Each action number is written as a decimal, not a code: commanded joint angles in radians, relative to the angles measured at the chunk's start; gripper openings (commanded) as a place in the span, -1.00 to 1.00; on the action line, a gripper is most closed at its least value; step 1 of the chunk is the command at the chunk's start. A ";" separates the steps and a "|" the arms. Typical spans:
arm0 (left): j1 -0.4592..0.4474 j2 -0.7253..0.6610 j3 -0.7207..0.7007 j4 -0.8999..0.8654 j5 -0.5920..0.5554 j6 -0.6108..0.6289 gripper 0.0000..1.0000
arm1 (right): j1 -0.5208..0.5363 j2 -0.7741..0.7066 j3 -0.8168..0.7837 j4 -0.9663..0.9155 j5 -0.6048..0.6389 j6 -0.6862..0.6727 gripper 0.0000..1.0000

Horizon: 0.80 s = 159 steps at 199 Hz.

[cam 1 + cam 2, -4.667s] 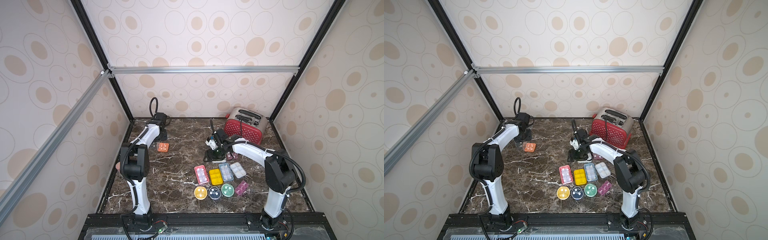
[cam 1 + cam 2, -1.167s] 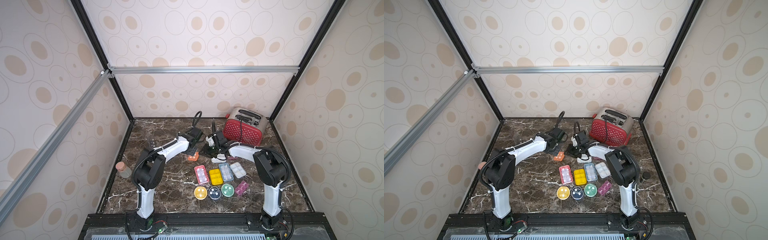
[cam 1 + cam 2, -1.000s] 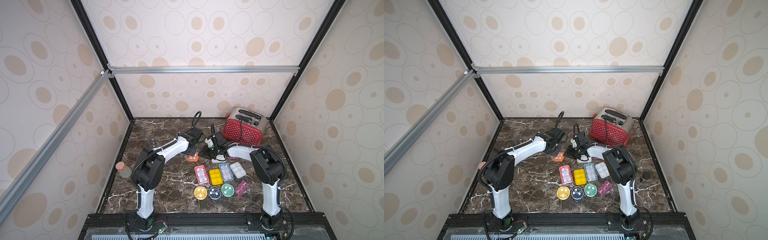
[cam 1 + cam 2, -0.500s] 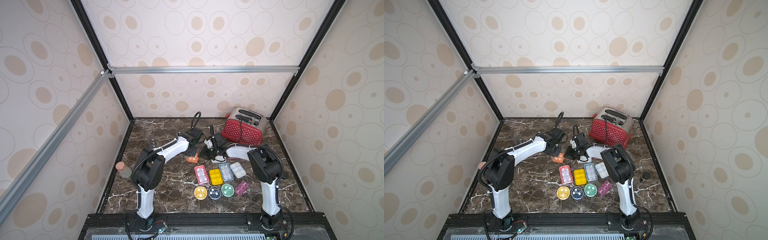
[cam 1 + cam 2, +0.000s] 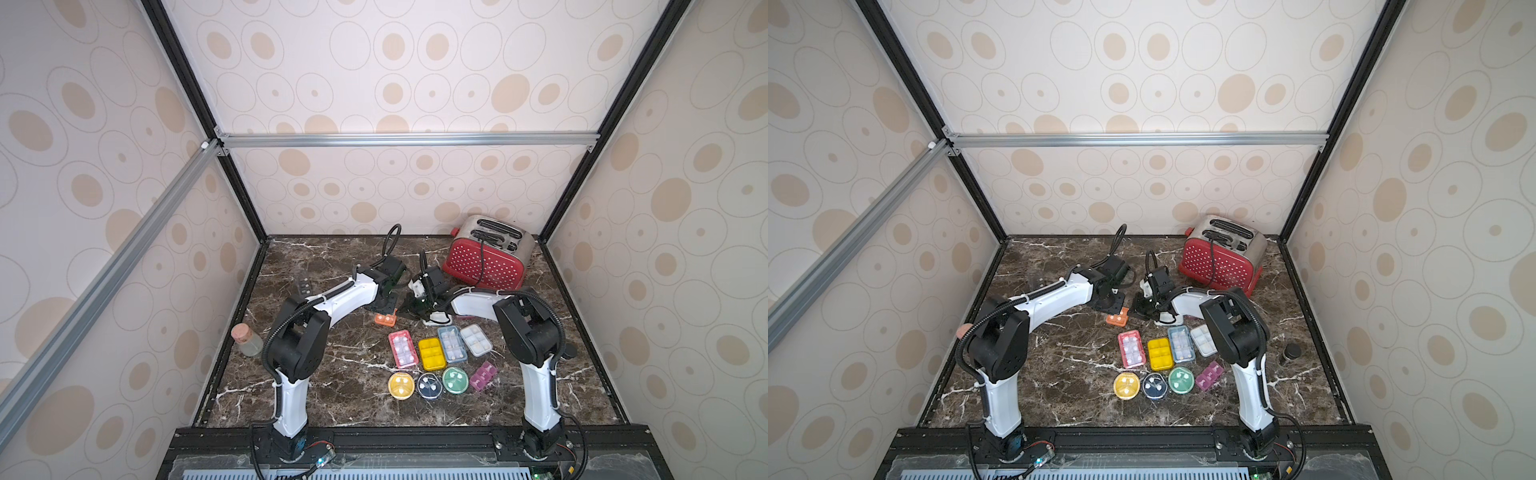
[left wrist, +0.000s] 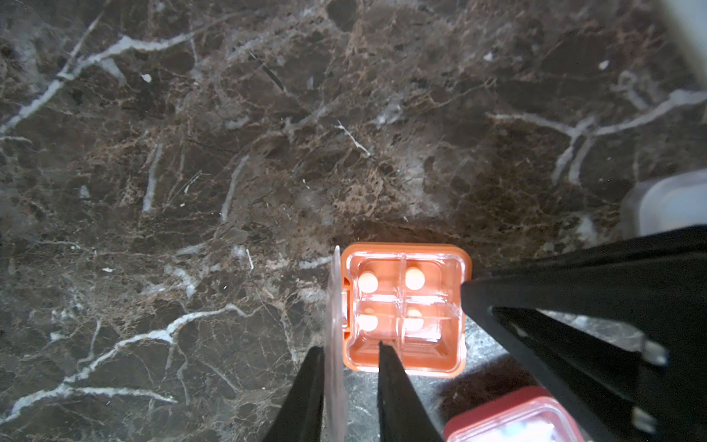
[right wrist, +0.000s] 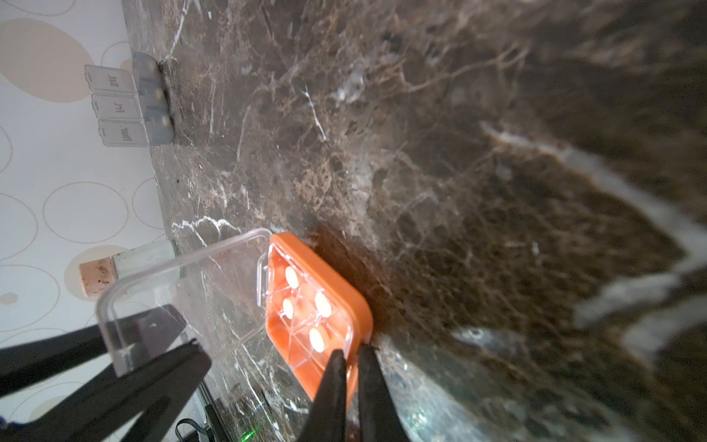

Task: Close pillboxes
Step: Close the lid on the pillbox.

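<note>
I have both arms reaching in over the orange pillbox (image 5: 385,319). It sits on the marble table (image 5: 332,374) about mid-depth, a little left of centre, just far-left of the red pillbox (image 5: 402,348). Its clear lid (image 7: 183,291) stands upright from the box's left edge, so the box is open. Each of its four compartments holds a pale pill.

From the left wrist I see the left gripper (image 6: 350,382) straddling that lid. Its fingers are narrowly apart, one outside the lid and one still above the box. A gap shows on the inner side, so it is not pinching. The right gripper (image 7: 350,367) is clamped tight on the box's right-hand rim near a corner, with orange plastic showing between its tips.

The red pillbox heads a row running rightward with the yellow pillbox (image 5: 432,353), the blue pillbox (image 5: 452,343) and the white pillbox (image 5: 476,338). Nearer me lie the round yellow pillbox (image 5: 401,384), the round navy pillbox (image 5: 429,385), the round green pillbox (image 5: 455,379) and the purple pillbox (image 5: 483,376). I cannot tell from here whether all of these are latched.

A grey strip pillbox (image 7: 145,99) sits far left with its three flaps raised. A cork-stoppered jar (image 5: 247,338) stands at the left edge, and a red toaster (image 5: 486,257) stands at the far right.
</note>
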<state>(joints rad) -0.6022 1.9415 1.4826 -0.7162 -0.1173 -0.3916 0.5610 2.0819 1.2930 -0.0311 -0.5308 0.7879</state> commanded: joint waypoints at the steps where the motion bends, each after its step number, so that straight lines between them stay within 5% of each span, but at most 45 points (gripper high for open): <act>1: -0.008 0.000 -0.014 0.030 0.086 -0.027 -0.48 | 0.005 0.013 0.000 -0.007 -0.011 -0.010 -0.79; 103: -0.003 -0.027 -0.078 0.158 0.270 -0.102 -0.34 | 0.005 -0.054 0.009 -0.150 0.049 -0.093 -0.74; 159: 0.065 -0.168 -0.130 0.199 0.321 -0.142 -0.18 | 0.004 -0.124 -0.008 -0.170 0.045 -0.098 -0.26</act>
<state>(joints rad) -0.5789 1.8641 1.3594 -0.5446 0.1753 -0.4992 0.5613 2.0052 1.2926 -0.1722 -0.4923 0.7002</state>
